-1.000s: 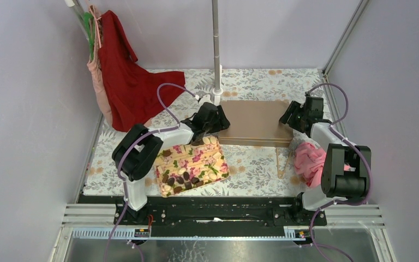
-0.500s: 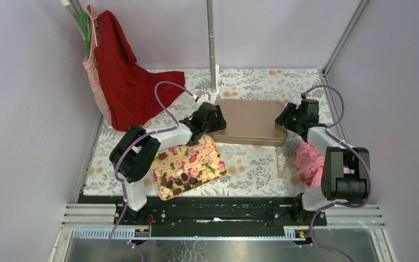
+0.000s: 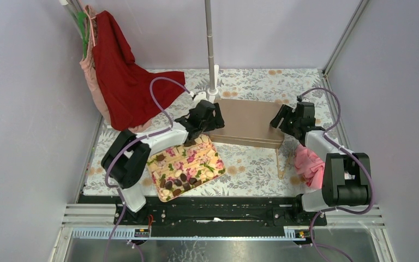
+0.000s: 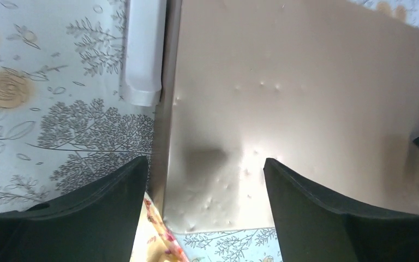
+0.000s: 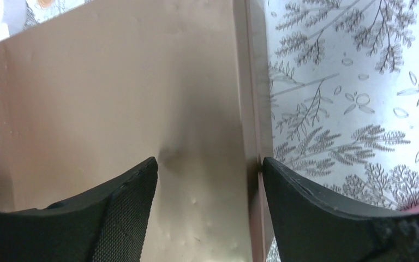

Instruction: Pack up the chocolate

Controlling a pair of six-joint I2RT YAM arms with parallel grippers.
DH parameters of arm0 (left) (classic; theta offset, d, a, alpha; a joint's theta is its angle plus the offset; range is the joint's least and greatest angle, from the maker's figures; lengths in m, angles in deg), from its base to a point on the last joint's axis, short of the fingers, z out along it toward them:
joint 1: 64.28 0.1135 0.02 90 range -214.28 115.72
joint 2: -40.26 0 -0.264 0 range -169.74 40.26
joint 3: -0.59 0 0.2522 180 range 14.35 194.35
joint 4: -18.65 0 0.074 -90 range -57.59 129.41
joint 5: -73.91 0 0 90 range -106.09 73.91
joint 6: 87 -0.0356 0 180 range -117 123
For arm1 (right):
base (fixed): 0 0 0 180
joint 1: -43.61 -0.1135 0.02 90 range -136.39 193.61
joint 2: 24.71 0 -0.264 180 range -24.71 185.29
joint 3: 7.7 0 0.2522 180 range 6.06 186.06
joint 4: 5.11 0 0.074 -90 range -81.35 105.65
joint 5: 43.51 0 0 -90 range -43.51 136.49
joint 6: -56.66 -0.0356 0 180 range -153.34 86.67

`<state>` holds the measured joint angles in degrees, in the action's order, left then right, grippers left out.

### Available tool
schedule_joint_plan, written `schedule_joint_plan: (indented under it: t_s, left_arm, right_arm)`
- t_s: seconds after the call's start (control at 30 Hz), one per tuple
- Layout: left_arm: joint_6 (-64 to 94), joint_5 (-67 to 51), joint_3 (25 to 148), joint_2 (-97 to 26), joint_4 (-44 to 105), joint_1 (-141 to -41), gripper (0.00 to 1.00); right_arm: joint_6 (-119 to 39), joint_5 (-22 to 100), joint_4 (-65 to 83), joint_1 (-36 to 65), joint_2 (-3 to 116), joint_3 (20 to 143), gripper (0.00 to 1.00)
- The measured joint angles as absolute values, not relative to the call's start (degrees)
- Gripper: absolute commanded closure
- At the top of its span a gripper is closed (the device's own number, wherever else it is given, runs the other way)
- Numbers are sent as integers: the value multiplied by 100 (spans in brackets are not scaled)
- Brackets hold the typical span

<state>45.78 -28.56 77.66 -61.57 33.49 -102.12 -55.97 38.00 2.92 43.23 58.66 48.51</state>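
As I judge it, the step in hand is to let go of the lid point(image 3: 248, 120), just set down, and draw the grippers back. The chocolate point(image 3: 177, 180) lies inside this flowered box, mostly in its near half, at the near-left part of the bench. The lid is at the middle of the bench, and its near-left corner is very close to the far corner of the box.

The left gripper point(image 4: 204, 164) has its fingers spread, one on each side of the lid's left edge. The right gripper point(image 5: 208, 162) stands the same way at the right edge. Neither is clenched on anything, and I cannot tell if the fingertips touch the lid.

To do this well, both arms should draw back clear of the edges, so that the lid does not tilt or twist. It should stay where it lies. Otherwise a rim can push the box toward the near edge.

Room is small at the back. The white foot point(image 4: 142, 54) of the pole point(image 3: 209, 49) is just beside the lid's far-left corner, perhaps touching it. Near the right edge, a pink cloth point(image 3: 308, 161) and a thin wooden tool point(image 3: 279, 158) lie close to the right arm. A red cloth point(image 3: 123, 76) hangs at the far-left corner, apart from the path.
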Motion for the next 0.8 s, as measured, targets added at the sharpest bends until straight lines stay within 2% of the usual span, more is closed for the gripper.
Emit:
schedule_joint_plan:
  t_s: [0.33, 0.63, 0.8]
  left_arm:
    - [4250, -3107, 7582, -4987, 3926, -10370, 11]
    - [4075, -3040, 6439, -3962, 4473, -11622, 11]
    - [4067, -2751, 6282, -3868, 4573, -12525, 11]
  right_arm:
    - [-5627, 4121, 1024, 4180, 5394, 4692, 1]
    - [-5625, 4718, 1186, 4178, 4850, 4500, 0]
    - [-5625, 4888, 1208, 4178, 4605, 4462, 0]
